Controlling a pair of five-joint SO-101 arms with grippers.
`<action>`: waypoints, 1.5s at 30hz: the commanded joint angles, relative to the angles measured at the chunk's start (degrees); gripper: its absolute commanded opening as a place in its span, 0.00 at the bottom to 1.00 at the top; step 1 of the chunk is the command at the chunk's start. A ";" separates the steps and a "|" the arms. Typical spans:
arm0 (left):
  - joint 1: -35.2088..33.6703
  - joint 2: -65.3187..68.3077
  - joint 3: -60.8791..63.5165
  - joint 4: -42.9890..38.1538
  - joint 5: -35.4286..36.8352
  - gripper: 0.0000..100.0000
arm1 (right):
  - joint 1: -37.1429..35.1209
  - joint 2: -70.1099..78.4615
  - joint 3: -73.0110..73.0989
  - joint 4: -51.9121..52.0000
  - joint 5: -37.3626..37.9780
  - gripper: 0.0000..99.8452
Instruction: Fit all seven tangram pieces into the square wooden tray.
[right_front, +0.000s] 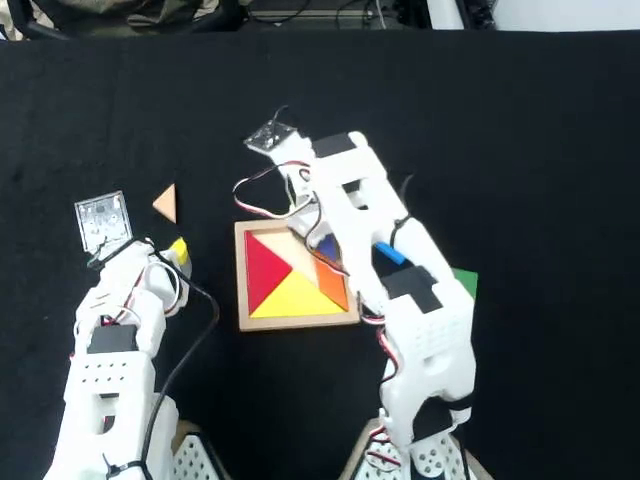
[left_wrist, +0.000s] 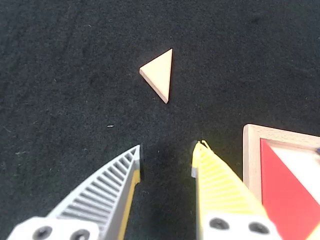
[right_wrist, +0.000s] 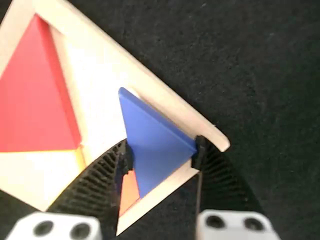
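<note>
Right wrist view: your right gripper is opening around the blue triangle at a corner of the wooden tray.
Its fingers are on either side of that triangle, near the red triangle already lying in the tray. Your left gripper hangs over the table with fingers apart, near the pale triangle lying outside the tray. A green piece lies on the table beside your right arm.

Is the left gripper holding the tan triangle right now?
No, the left gripper stands open and empty, and the tan triangle lies apart on the table beyond its fingertips.
</note>
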 joint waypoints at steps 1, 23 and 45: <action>0.66 -0.18 -0.57 -1.05 0.44 0.18 | -0.35 -3.38 -0.31 1.67 -0.26 0.21; 0.57 -0.18 -0.57 -0.88 0.44 0.18 | -6.15 -9.19 0.84 -0.62 -0.26 0.01; 0.57 -0.18 -0.48 -0.97 0.44 0.18 | 1.23 -1.10 -0.04 -3.34 2.55 0.01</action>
